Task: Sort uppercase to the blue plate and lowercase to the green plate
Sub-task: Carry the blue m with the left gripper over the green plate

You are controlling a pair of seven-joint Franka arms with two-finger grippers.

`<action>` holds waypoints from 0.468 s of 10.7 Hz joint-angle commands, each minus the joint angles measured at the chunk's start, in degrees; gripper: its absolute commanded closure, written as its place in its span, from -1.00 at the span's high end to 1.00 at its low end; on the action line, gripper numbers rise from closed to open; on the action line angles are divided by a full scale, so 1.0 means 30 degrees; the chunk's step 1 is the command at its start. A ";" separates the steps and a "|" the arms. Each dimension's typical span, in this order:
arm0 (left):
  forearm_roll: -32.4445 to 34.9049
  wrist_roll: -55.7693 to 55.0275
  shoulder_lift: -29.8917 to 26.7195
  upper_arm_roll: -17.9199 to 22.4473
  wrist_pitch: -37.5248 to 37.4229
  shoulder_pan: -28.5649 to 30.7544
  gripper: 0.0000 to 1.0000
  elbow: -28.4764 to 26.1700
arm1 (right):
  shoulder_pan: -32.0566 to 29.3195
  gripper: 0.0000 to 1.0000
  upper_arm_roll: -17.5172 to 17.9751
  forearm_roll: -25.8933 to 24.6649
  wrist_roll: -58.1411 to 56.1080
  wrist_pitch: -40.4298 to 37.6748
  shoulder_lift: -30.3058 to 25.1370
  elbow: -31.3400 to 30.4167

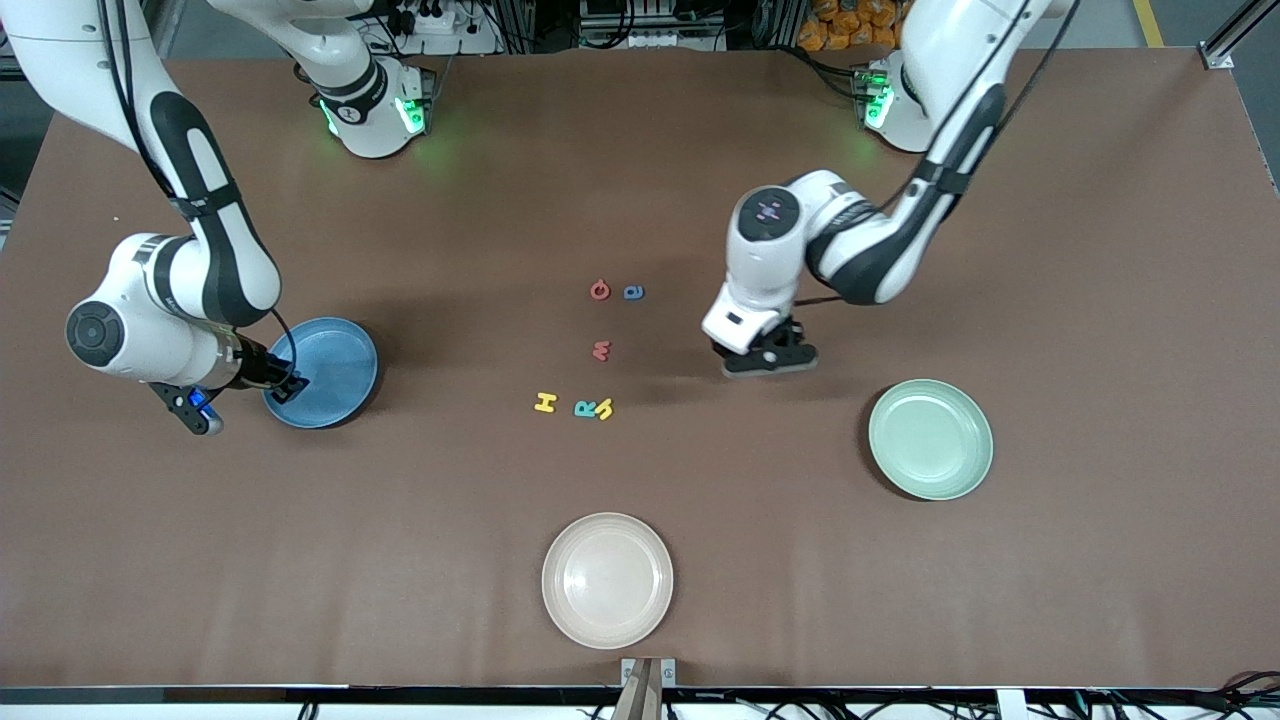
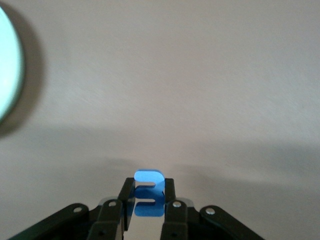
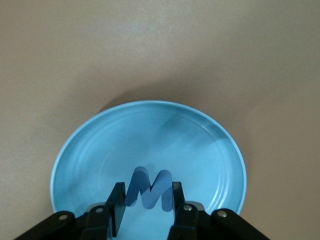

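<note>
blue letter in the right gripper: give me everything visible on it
The large blue W/M letter looks like flat matte foam, zigzag strokes, medium blue, intact. The right gripper is shut on it, fingers pinching its outer strokes, holding it edge-up in the air over the blue plate, not touching the plate.

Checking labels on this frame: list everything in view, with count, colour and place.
blue plate: 1, blue, right arm's end
green plate: 1, pale green, left arm's end, empty
cream plate: 1, nearest the front camera
loose letters: 6, mid-table; red G, blue a, red m, yellow H, teal R, yellow h
blue M: 1, held
small blue letter: 1, held
right gripper: shut on blue M, over blue plate
left gripper: shut on small blue letter, over bare table
</note>
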 commanded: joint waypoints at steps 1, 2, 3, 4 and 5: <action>-0.1143 0.2892 -0.1310 -0.0270 -0.0750 0.2054 -1.00 -0.0468 | 0.0068 -1.00 0.0218 -0.0255 0.0126 0.0797 -0.0100 -0.0459; -0.1174 0.3685 -0.1457 -0.0241 -0.0954 0.2933 -1.00 -0.0497 | 0.0099 -1.00 0.0217 -0.0226 0.0184 0.0595 -0.0273 -0.0459; -0.1174 0.4592 -0.1691 -0.0212 -0.1159 0.3667 -1.00 -0.0468 | 0.0157 -1.00 0.0217 -0.0225 0.0243 0.0448 -0.0333 -0.0459; -0.1174 0.5529 -0.1867 -0.0183 -0.1393 0.4399 -1.00 -0.0439 | 0.0216 -1.00 0.0217 -0.0254 0.0244 0.0389 -0.0334 -0.0459; -0.1203 0.6235 -0.1927 -0.0124 -0.1483 0.4958 -1.00 -0.0497 | 0.0216 -1.00 0.0217 -0.0255 0.0215 0.0417 -0.0334 -0.0459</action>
